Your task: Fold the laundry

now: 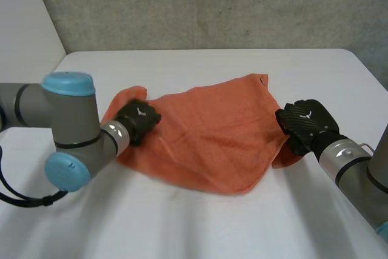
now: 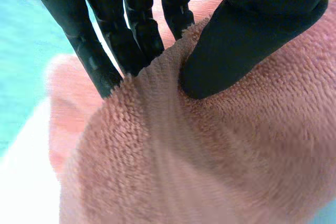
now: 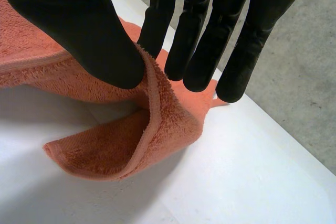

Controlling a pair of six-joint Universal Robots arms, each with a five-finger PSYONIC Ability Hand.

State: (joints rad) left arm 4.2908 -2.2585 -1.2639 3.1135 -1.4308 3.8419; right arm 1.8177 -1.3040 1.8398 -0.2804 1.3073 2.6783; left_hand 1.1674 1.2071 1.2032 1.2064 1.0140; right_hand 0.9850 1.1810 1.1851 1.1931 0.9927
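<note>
Pinching orange towel point(image 1: 212, 131) both ends: left hand point(image 1: 138, 121) thumb w/ fingers on left corner, fingertips partly hidden behind fold; right hand point(image 1: 306, 124) clamps right edge, raised off table point(image 1: 182, 222).

Pretty sure it's a robotics lab: plain white table point(image 1: 200, 228), rough concrete wall point(image 1: 212, 4) behind it, grey robot arms point(image 1: 70, 122) over it.

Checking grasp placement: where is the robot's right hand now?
In the head view, the right hand is at the right edge of the orange towel on the white table; its wrist view shows thumb and fingers pinching that edge.
</note>
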